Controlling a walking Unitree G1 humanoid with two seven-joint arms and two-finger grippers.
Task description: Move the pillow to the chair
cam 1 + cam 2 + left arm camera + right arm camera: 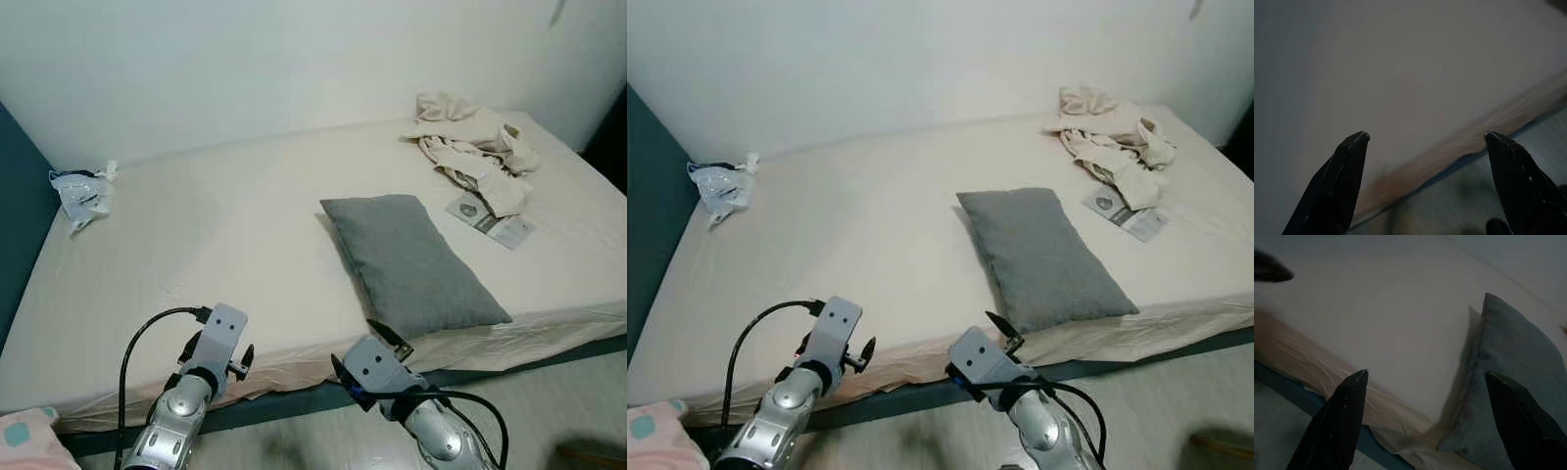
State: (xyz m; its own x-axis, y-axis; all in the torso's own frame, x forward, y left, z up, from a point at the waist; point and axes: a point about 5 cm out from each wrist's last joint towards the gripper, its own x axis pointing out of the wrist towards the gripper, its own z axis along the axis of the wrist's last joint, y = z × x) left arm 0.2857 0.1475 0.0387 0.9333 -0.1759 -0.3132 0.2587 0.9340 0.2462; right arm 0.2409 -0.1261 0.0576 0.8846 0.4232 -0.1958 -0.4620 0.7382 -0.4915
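Left eye view: grey pillow (409,262) is seen flat on the bed (225,235), near its front edge, long axis running from back-left to front-right. Right tool (1425,377) is held just short of the pillow's near corner, fingers spread wide, nothing gripped; it is judged the nearer arm. Left tool (1426,136) is also spread open and empty, over the bed edge, well apart from the pillow. No chair can be made out. Wrist views are dim and blurred.
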